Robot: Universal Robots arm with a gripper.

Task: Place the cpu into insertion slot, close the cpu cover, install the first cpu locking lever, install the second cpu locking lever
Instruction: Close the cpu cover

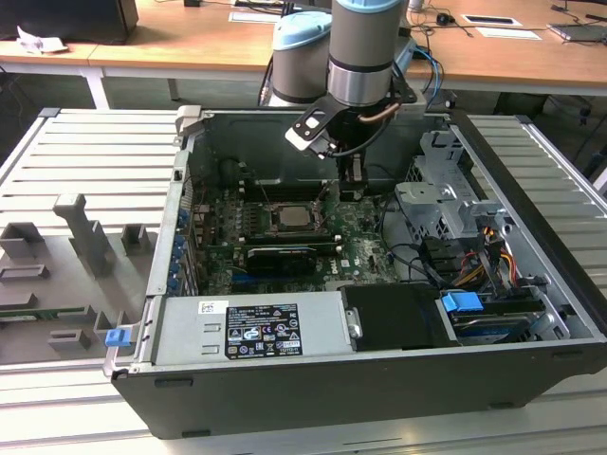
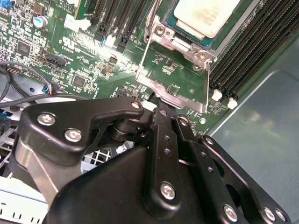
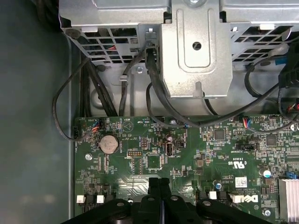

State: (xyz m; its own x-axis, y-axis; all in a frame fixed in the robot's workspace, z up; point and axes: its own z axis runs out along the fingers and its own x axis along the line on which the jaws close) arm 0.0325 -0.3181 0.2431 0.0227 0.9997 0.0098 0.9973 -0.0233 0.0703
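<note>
We see the open metal case [image 1: 285, 403], its walls well apart from the gripper [image 2: 163, 114], with free room above the green board [image 2: 84, 60]. The gripper's black fingers are pressed together, tips just beside the near edge of the thin silver cover [image 2: 177, 93], which is hinged open. Beyond it the pale square cpu [image 2: 205, 16] lies flat in the slot [image 2: 163, 32], beside long black memory slots [image 2: 247, 51]

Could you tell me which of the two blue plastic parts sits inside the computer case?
The blue part at the exterior view's right, among the drive cables; the other blue part sits outside the case's corner, at that view's left.
</note>
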